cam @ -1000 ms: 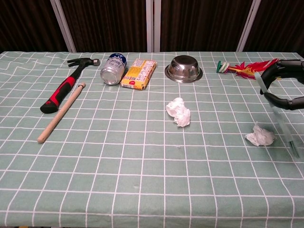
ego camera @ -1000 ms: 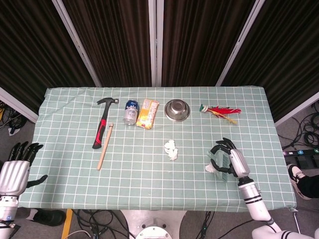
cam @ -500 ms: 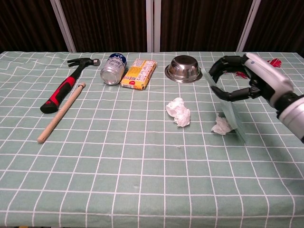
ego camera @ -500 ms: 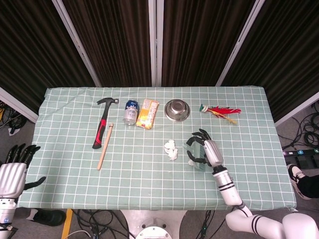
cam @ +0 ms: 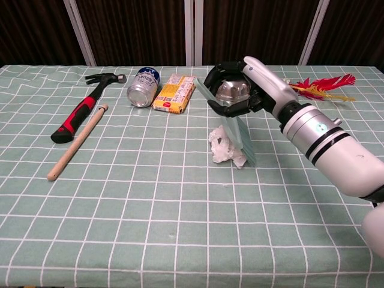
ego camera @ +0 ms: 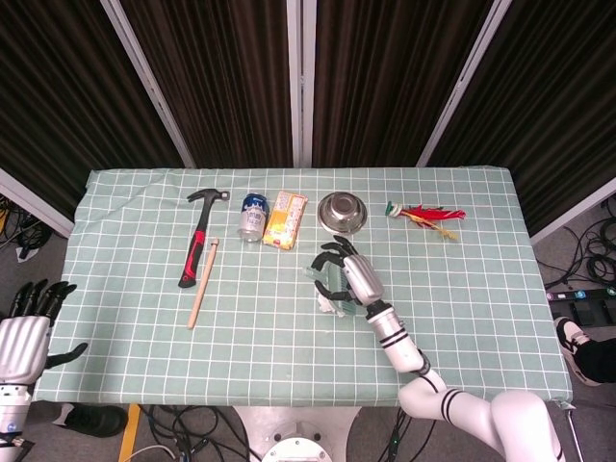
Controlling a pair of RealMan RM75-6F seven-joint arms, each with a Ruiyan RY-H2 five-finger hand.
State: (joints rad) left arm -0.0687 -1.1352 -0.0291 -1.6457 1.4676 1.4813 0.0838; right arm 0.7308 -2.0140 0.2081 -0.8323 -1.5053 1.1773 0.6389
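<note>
Right hand (cam: 240,90) grips a clear flat panel (cam: 231,126), fingers curled around its upper edge, near the table's centre. The panel's lower edge meets a heap of crumpled tissue (cam: 225,150). Steel bowl (ego camera: 344,212) lies just beyond. Left hand (ego camera: 27,332), off the table's near-left edge, holds nothing, fingers apart.
</note>
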